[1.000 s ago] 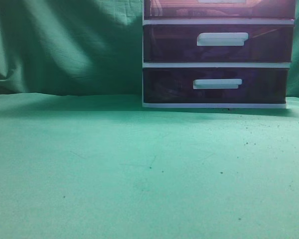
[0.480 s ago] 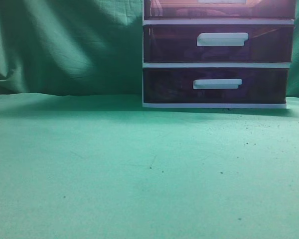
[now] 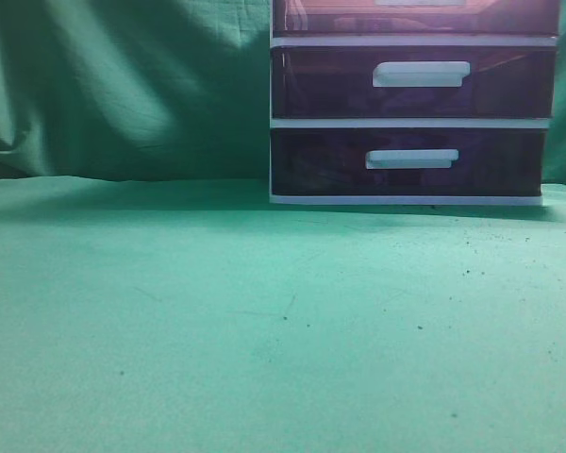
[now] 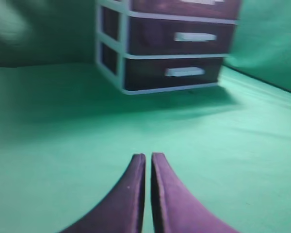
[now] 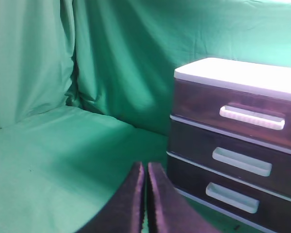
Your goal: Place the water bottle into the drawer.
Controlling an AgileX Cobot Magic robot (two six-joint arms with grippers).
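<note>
— Tool states first: the left tool has its 2 dark fingers pressed together with only a hairline slit between them, gripping nothing. The right tool is the same, fingers together and bare.

— And the water bottle?

— It shows in none of the 3 views, so I cannot tell where it is. The drawer unit is what shows: dark translucent fronts in a white frame, standing on the green worktop at about 1 o'clock in the exterior view, against the green cloth backdrop.

— Drawers pulled out or pushed in?

— All 3 fronts sit flush with the frame. The bottom drawer and middle drawer each carry a pale handle; the top one is cut off by the upper edge there.

— Where are the arms relative to it?

— From the left wrist, the unit lies at 12 o'clock, well apart from the fingers. From the right wrist, it stands at 2 o'clock, with its white top visible.
</note>
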